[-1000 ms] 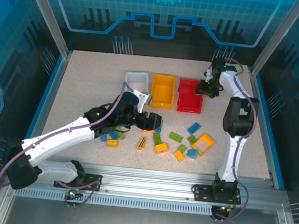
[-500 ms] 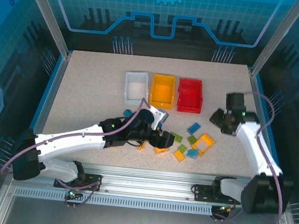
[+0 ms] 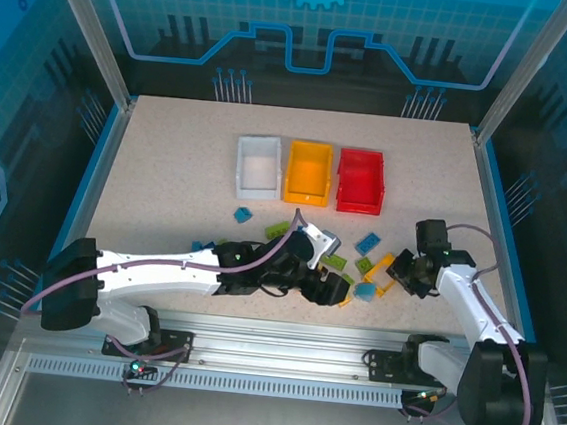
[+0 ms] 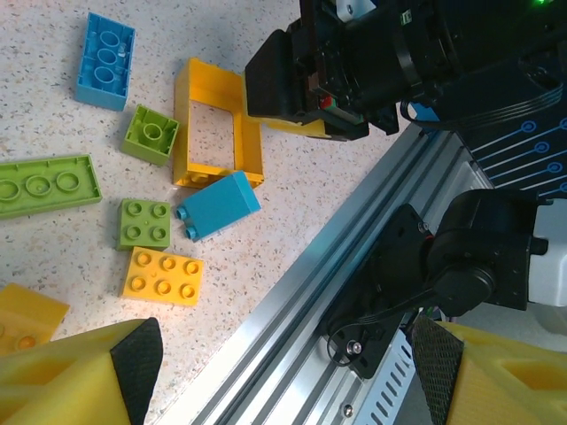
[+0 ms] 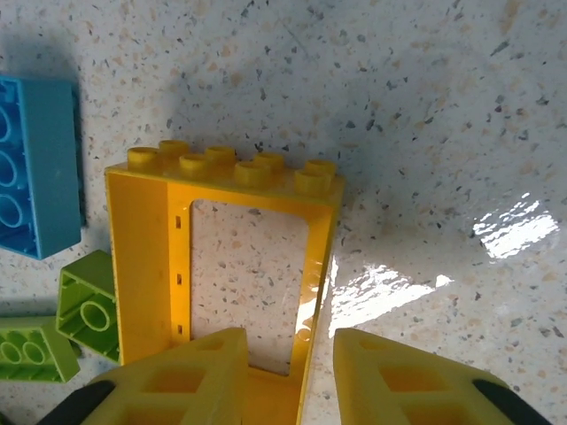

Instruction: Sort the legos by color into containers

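The legos lie in a loose pile at the front right of the table. The pile includes a yellow window-frame piece (image 3: 380, 269), a blue brick (image 3: 367, 243) and a green brick (image 3: 336, 262). My right gripper (image 3: 399, 276) is down at the yellow frame (image 5: 146, 257), open. Its fingers straddle the frame's right rail with a gap still showing, as seen at my right gripper (image 5: 288, 354). My left gripper (image 3: 329, 289) hovers wide open over the pile's near side with nothing between its fingers; the left gripper (image 4: 283, 363) looks down on the table's front rail. The containers are a white bin (image 3: 258, 167), a yellow-orange bin (image 3: 308, 171) and a red bin (image 3: 360, 180).
Beside the frame lie a blue brick (image 5: 35, 168) and a green brick (image 5: 89, 305). A yellow brick (image 4: 163, 275), a blue sloped piece (image 4: 219, 205) and a green square (image 4: 145, 222) sit near the front edge. A stray blue lego (image 3: 243, 214) lies left of the pile.
My right arm swung from the red bin down to the yellow frame, its jaws narrowing. My left arm slid right and nearer the front edge, over the pile.
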Controlling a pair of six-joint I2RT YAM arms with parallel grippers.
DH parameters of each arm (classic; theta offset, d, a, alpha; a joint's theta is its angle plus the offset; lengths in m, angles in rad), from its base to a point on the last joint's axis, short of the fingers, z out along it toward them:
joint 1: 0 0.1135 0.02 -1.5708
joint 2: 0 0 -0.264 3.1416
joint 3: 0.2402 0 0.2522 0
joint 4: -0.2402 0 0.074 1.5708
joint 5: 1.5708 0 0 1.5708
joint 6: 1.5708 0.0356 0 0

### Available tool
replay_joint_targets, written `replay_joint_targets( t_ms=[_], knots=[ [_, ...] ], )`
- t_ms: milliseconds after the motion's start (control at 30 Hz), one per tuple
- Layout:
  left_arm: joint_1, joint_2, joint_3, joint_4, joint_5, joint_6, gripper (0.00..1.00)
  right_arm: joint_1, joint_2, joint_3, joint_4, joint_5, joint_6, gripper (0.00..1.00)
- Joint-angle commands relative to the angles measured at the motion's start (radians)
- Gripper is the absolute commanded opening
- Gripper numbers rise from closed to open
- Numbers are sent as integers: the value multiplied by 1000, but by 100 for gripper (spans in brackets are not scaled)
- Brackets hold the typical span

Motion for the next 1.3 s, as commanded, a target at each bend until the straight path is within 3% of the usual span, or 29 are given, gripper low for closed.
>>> replay_joint_targets(
  t_ms=[0, 333, 700, 833, 1000, 1133, 1267],
  knots=[
    [-5, -25, -10, 23, -26, -4, 79, -4, 3, -19, 10, 2, 27, 31],
    [-5, -4, 3, 32, -8, -7, 79, -3, 27, -42, 27, 8, 36, 27],
    [-5, -3, 5, 29, -14, -5, 78, -9, 31, -12, 62, 84, 30, 2],
    [-3, -20, 22, -11, -54, 8, 78, -6, 23, 126, 9, 188, -50, 0],
    [46, -59, 92, -124, -148, -12, 78, 48, 78, 372, 17, 248, -275, 0],
    [131, -76, 146, -172, -185, -40, 79, 107, 277, 606, 2, 177, -472, 0],
    [227, -41, 227, -236, -195, -73, 79, 129, 549, 884, -85, 152, -551, 0]
  ],
)
